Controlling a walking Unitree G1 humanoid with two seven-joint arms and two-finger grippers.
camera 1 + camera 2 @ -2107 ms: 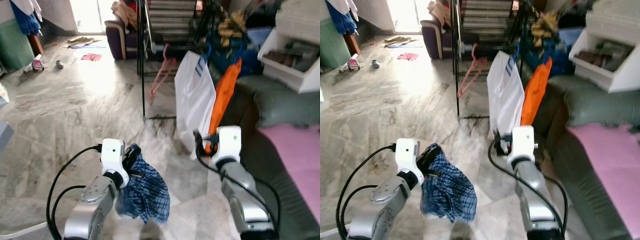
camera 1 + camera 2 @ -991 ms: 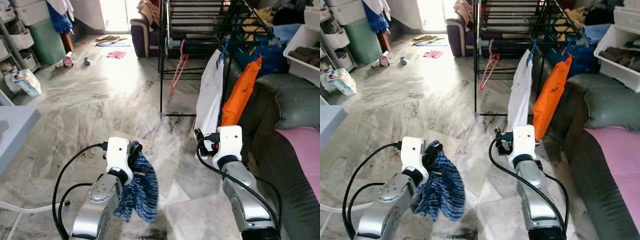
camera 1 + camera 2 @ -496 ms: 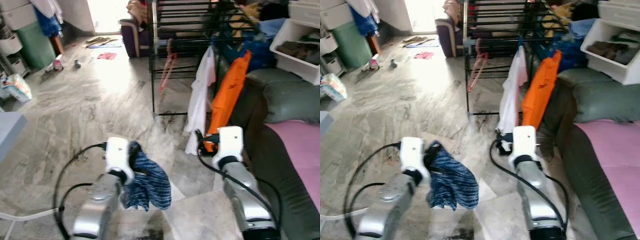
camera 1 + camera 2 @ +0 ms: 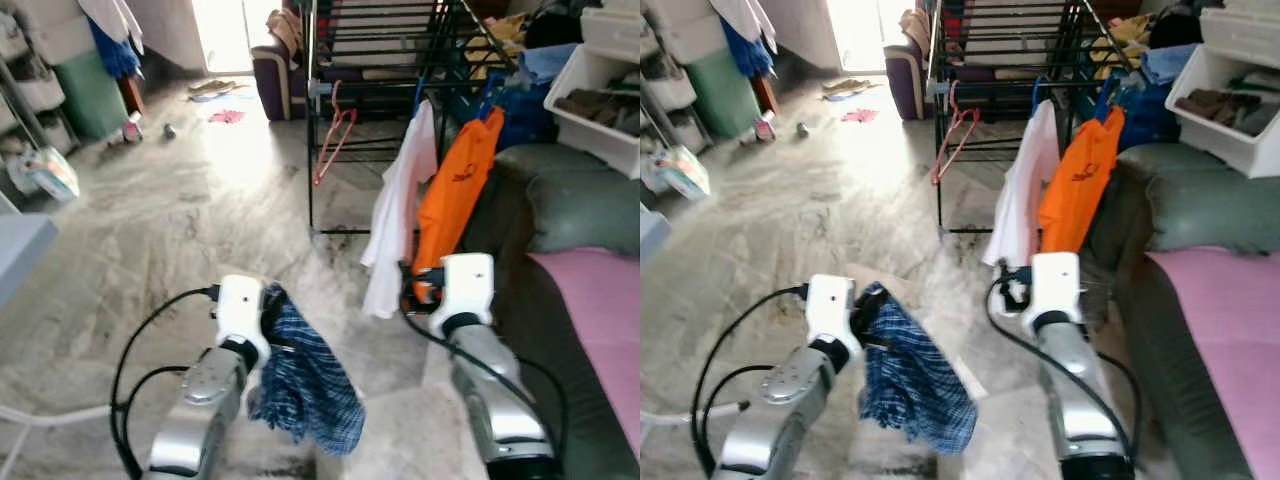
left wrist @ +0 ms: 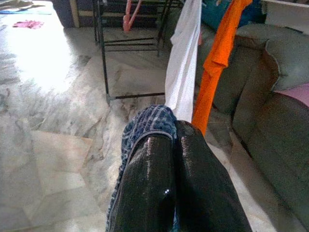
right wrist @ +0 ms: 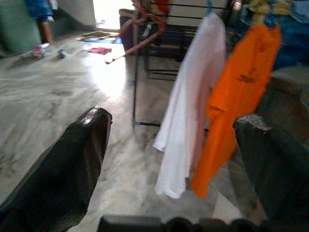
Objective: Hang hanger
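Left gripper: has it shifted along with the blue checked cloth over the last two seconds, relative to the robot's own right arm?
No. The left gripper stays shut on the blue checked cloth, level with the right gripper; only the room shifts, as the camera moves.

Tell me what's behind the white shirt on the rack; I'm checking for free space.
Right behind the white shirt hangs an orange shirt on the same black drying rack, then a grey-green sofa. The rail between them is bare.

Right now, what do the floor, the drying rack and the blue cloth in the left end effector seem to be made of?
Floor: polished stone, probably marble; grey veins, bright window glare.
Drying rack: thin black bars, likely painted metal.
Blue cloth: soft woven fabric, perhaps cotton; checked pattern, hanging in limp folds from the left end effector.
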